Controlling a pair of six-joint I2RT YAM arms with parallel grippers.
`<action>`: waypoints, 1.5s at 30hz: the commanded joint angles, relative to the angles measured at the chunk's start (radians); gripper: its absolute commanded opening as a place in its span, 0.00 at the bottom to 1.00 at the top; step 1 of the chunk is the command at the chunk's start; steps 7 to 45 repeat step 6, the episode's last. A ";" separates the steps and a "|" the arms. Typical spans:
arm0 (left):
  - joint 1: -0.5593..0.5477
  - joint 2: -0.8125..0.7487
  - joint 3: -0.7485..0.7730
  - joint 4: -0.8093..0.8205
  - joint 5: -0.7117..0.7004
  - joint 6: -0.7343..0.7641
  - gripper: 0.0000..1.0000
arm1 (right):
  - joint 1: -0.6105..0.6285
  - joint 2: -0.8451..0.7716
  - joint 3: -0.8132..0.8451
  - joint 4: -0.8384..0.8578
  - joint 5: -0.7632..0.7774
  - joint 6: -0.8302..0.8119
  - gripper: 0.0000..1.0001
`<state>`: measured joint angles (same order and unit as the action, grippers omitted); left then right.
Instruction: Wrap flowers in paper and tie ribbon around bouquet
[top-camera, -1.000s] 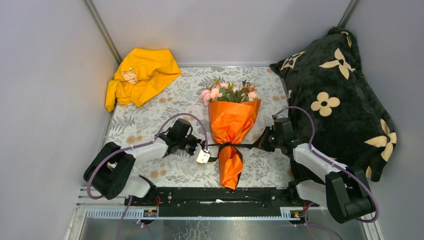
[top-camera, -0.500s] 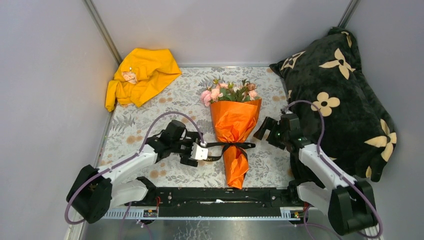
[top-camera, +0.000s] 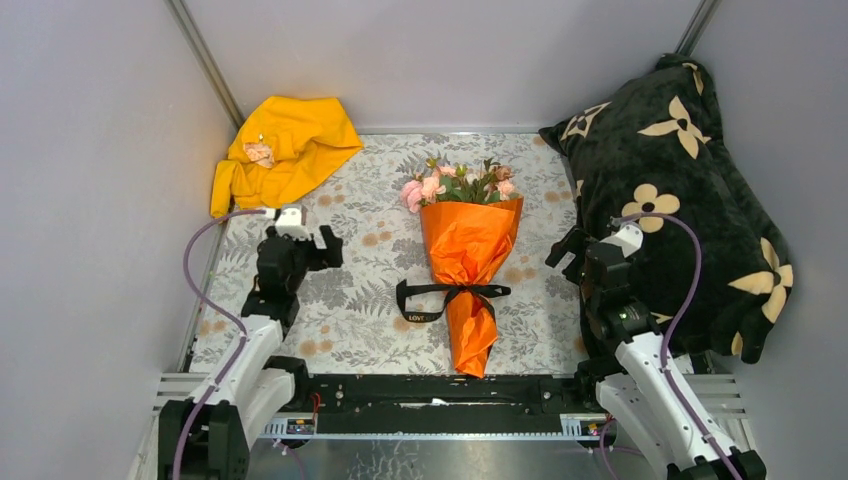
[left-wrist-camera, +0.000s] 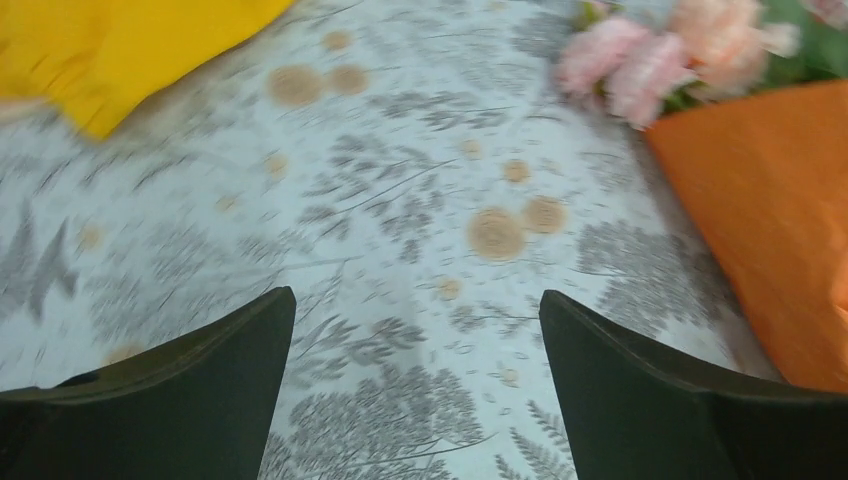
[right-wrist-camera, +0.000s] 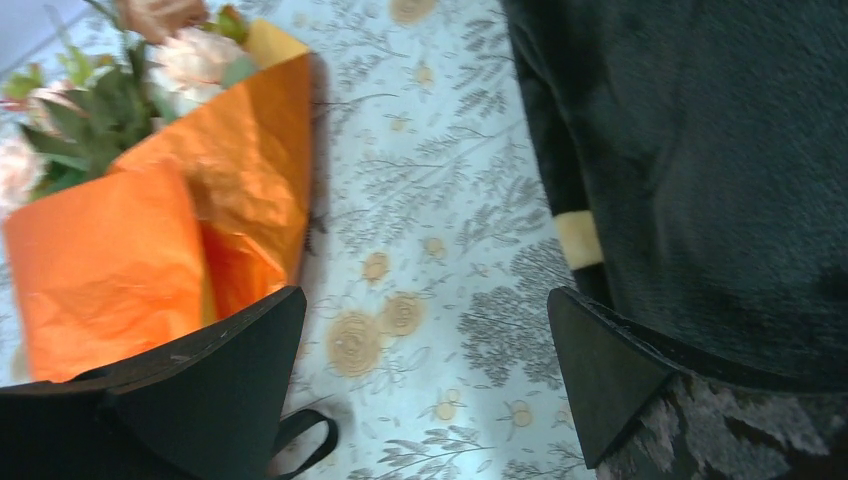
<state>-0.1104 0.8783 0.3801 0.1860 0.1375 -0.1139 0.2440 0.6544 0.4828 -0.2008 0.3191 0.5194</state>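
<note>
Left gripper (left-wrist-camera: 418, 392): jaws spread wide, nothing between them, only bare tablecloth (top-camera: 350, 300) under it. Right gripper (right-wrist-camera: 425, 392): same, wide apart and empty. Bouquet (top-camera: 466, 262) lies flat mid-table between the two arms and apart from both, with the heads toward the far wall and the tip toward the near rail (top-camera: 430, 392). Paper (top-camera: 468, 235) forms a closed cone. The stems are fully hidden inside it, and only the flowers (top-camera: 455, 186) and leaves stick out the top. Ribbon (top-camera: 446, 292) is cinched at the cone's narrow waist, with its tails lying out on the cloth either side, the left one looped; the gold lettering reads "LOVE". The left wrist view is smeared on its left side and cuts the cone off at the right edge. The right wrist view shows only one ribbon loop, partly behind its left finger. The right finger sits just beside the black pillow (top-camera: 690, 190); possibly touching, can't tell from that angle. Clearance: there is a wide open strip of cloth between the left gripper and the bouquet. On the right, only a narrow strip lies between the cone and the pillow, which overhangs that side of the table. The yellow garment (top-camera: 282, 150) is bunched in the far-left corner, well clear of the bouquet. The cone tip ends near the cloth's near edge.
</note>
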 joint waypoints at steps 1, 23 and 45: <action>0.069 -0.050 -0.085 0.189 -0.185 -0.132 0.99 | -0.002 -0.024 -0.059 0.074 0.127 -0.016 1.00; 0.074 -0.080 -0.124 0.193 -0.214 -0.021 0.99 | -0.002 -0.024 -0.089 0.091 0.157 -0.041 0.99; 0.074 -0.080 -0.124 0.193 -0.214 -0.021 0.99 | -0.002 -0.024 -0.089 0.091 0.157 -0.041 0.99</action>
